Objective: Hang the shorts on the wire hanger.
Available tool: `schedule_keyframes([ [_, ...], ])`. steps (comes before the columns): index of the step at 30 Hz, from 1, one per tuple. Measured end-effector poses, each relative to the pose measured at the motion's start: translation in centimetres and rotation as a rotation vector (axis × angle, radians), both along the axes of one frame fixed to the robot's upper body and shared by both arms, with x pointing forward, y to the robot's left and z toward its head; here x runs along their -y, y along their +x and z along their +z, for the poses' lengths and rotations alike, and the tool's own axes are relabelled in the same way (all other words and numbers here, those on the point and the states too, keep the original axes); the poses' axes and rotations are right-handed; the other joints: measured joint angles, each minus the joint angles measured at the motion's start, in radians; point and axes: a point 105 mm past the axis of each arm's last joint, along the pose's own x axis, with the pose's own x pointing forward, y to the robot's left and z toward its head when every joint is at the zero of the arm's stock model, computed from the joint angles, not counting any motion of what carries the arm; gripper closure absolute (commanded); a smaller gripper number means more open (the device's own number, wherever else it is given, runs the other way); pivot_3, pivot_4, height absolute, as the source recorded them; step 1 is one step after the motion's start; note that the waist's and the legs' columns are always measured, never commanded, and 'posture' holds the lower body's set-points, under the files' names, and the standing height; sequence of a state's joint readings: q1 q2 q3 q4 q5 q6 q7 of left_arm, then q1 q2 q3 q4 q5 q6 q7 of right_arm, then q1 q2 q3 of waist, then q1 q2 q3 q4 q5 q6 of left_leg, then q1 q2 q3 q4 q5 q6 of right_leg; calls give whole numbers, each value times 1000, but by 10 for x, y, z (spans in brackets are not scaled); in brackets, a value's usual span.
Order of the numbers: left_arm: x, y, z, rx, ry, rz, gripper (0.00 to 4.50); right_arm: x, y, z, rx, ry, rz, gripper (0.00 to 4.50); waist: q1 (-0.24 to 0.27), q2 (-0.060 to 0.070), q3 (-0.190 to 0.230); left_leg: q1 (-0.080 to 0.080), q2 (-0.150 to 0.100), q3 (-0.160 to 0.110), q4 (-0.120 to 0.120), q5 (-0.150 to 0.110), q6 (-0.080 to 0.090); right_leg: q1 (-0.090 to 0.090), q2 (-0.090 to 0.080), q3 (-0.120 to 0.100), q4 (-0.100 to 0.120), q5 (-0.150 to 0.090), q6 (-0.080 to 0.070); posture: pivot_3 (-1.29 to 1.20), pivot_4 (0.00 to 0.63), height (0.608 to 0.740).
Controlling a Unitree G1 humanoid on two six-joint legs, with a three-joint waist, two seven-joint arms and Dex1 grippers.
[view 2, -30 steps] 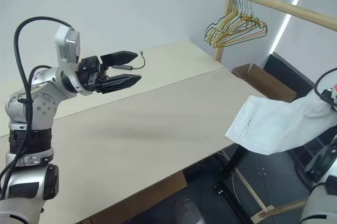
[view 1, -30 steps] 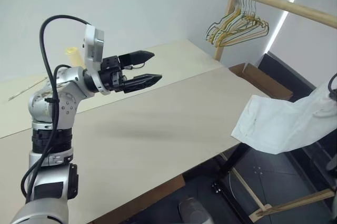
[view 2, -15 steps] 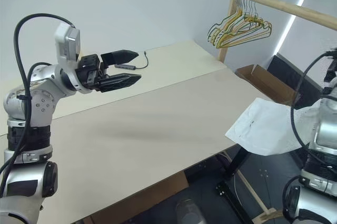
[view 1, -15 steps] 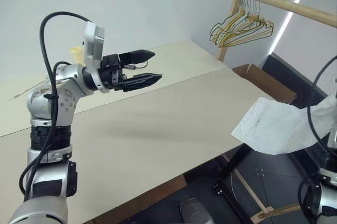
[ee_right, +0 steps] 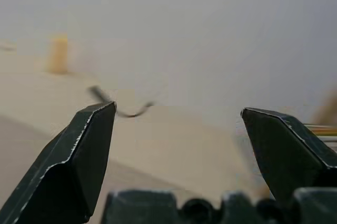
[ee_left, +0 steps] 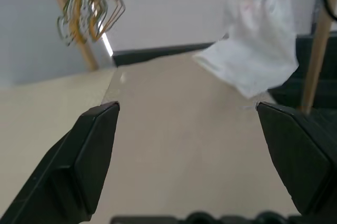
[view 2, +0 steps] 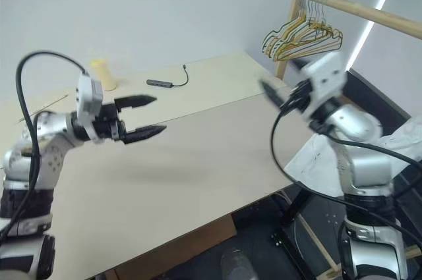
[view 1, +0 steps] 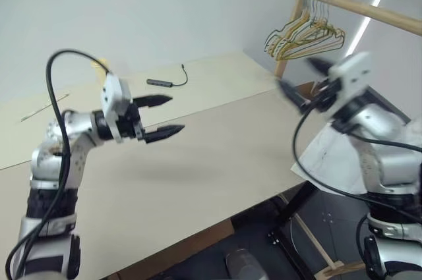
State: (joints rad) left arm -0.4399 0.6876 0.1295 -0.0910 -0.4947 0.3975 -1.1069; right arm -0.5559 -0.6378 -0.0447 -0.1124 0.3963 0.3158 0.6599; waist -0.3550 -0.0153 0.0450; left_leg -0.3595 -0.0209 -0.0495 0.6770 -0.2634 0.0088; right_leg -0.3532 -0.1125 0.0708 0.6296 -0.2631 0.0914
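Beige desk (view 1: 217, 161) is bare under both my grippers, left (view 1: 160, 117) and right (view 1: 300, 82), jaws wide apart and empty; shorts (view 1: 330, 161) hang by its right edge.

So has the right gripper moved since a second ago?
Yes. The right gripper, fingers open and empty, has swung in from the right edge to hover over the table corner, near the hangers. The shorts hang behind it.
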Motion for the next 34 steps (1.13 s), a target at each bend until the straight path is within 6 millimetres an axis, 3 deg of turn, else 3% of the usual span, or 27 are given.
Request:
schedule_keyframes([
  [4, -8, -12, -7, 7, 70, 40, 0, -28, -1, -16, -121, -101, 228, 66, 69, 0, 0, -4, 1, -1, -1, -1, 0, -6, 1, -1, 0, 0, 0, -94, 0, 740],
  [6, -13, -21, -14, -11, 102, 59, 0, -33, -3, -28, -185, -143, 312, 66, 105, 0, 0, -8, 1, -1, -1, -1, -1, -12, 0, -1, 0, 0, -1, -74, 0, 740],
  [9, -22, -31, -28, -62, 134, 91, 0, -32, -5, -46, -270, -179, 383, 66, 160, 0, 0, -14, 0, -1, -1, -1, -1, -20, 0, -1, 2, 0, -1, -29, 0, 740],
  [13, -33, -48, -38, -97, 166, 124, 0, -31, -6, -54, -281, -219, 413, 66, 223, 0, 0, -24, 0, 0, -1, 0, -2, -33, 0, -1, 3, 1, -3, -16, 3, 740],
  [19, -27, -59, -39, -123, 150, 110, 0, -33, -6, -64, -294, -259, 430, 66, 293, 1, 0, -26, 0, 0, -1, 2, -5, -35, 1, -2, 4, 2, -6, -6, 16, 740],
  [34, -25, -79, -39, -129, 133, 173, 0, -40, -5, -76, -324, -274, 480, 66, 339, 1, 9, -22, 0, 3, -1, 2, -6, -33, 4, -1, 9, 1, -10, 86, 62, 740],
])
